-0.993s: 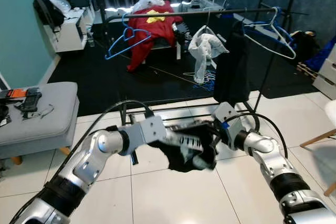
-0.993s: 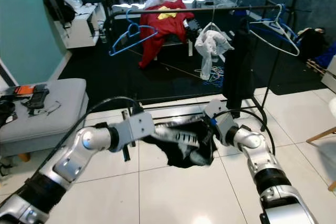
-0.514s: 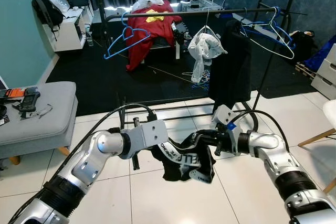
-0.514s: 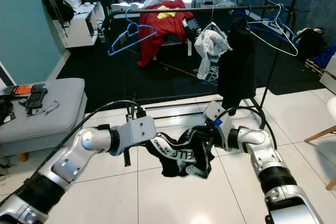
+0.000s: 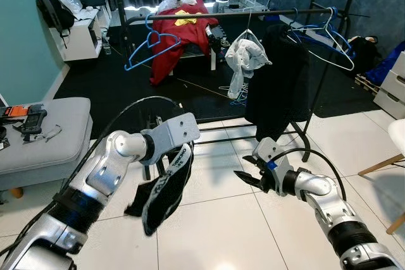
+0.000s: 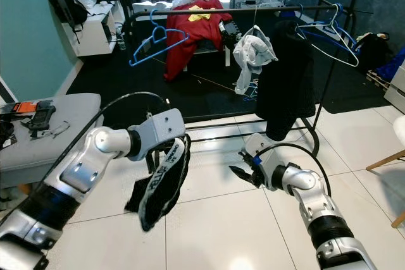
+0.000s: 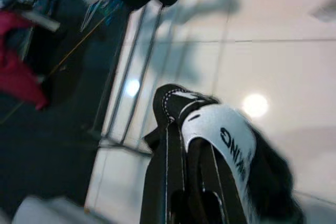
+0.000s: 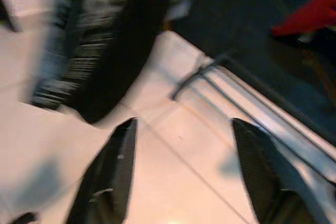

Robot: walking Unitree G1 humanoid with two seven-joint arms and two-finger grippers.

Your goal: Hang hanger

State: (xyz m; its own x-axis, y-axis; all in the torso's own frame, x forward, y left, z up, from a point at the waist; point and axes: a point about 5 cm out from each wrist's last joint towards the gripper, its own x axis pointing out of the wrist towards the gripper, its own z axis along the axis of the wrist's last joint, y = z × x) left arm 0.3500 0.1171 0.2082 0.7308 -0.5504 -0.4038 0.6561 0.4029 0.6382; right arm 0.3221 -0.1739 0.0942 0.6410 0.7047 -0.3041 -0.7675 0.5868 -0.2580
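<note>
Across the left eye view's centre left, the left tool (image 5: 179, 156) holds up a black garment (image 5: 161, 188) with a white printed band, which dangles over the white tiled floor (image 5: 215, 232). At centre right, the right tool (image 5: 247, 178) hovers with fingers spread wide, holding nothing. Along the upper frame a clothes rack (image 5: 215, 14) carries a blue hanger (image 5: 149, 45), a white cloth (image 5: 243, 58), a black hanging garment (image 5: 278, 71) and more hangers (image 5: 323, 36). A grey ottoman (image 5: 44, 140) sits at the left edge.

Seen from the left wrist, the banded garment drapes in the foreground.

Seen from the right wrist, two black fingers (image 8: 110, 177) stand well apart above the tiles.
</note>
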